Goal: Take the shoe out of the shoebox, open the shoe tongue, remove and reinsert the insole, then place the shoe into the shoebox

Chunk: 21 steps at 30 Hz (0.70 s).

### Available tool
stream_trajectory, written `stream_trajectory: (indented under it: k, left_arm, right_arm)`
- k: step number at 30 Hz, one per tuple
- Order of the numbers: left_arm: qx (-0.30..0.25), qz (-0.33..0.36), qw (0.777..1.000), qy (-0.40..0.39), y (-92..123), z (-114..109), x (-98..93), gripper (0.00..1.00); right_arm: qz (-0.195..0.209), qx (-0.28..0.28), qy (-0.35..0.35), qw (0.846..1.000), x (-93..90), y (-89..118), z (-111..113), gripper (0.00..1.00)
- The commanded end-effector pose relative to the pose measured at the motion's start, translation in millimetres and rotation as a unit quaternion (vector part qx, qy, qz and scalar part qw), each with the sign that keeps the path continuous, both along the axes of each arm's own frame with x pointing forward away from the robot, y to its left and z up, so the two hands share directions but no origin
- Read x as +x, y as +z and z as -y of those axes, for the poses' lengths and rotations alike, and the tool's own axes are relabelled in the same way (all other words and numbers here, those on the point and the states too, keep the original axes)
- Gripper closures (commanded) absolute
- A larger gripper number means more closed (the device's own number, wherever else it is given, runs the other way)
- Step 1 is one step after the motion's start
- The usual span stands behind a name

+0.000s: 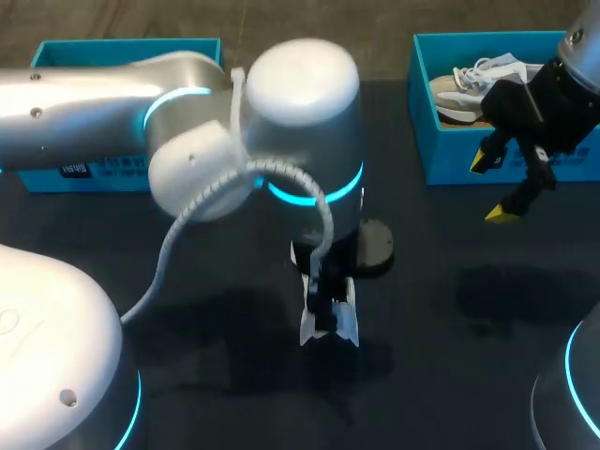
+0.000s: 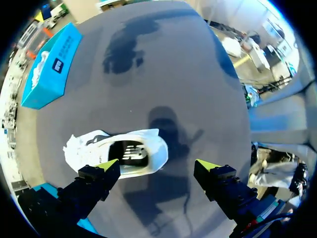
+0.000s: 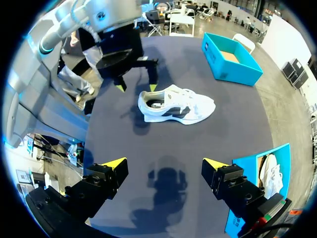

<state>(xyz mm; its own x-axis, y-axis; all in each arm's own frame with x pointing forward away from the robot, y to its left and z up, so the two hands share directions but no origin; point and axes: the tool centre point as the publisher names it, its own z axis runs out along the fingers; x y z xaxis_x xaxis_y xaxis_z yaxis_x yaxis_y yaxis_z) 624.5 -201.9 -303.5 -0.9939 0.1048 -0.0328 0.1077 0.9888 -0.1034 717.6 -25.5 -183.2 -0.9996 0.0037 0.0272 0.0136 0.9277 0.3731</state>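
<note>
White sneaker (image 3: 176,104) sits upright on its sole mid-table (image 1: 422,375), outside both boxes. L gripper (image 2: 157,165) hovers over its heel end, fingers wide apart, nothing held. R gripper (image 3: 165,162) hangs by the blue shoebox (image 1: 445,159) w/ a second sneaker (image 1: 469,80) inside; fingers apart, empty. Empty blue shoebox (image 3: 230,59) sits well apart on the table's L side.

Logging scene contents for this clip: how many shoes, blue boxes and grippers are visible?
Shoes: 2, loose shoe and boxed shoe
Blue boxes: 2, empty box and filled box
Grippers: 2, left gripper and right gripper
Total: 6
</note>
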Motion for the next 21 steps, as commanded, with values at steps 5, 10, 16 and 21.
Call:
stream_trajectory:
  k: [5, 10, 16, 21]
  left_arm:
    - [0.003, 0.016, 1.000, -0.004, -24, 0, -8.6, 0.00]
    - [0.008, 0.019, 1.000, -0.003, -31, 3, 0.5, 0.00]
    - [0.035, 0.019, 0.999, -0.006, -47, 5, 12.7, 0.00]
    - [0.048, 0.011, 0.999, -0.006, -65, 9, 16.7, 0.00]
  right_arm:
    - [0.000, -0.002, 0.000, 1.000, 0.7, -1, -1, 0.00]
    - [0.000, -0.002, 0.000, 1.000, 0.7, -1, -1, 0.00]
    - [0.000, -0.002, 0.000, 1.000, 0.7, -1, -1, 0.00]
    - [0.000, -0.002, 0.000, 1.000, 0.7, -1, -1, 0.00]
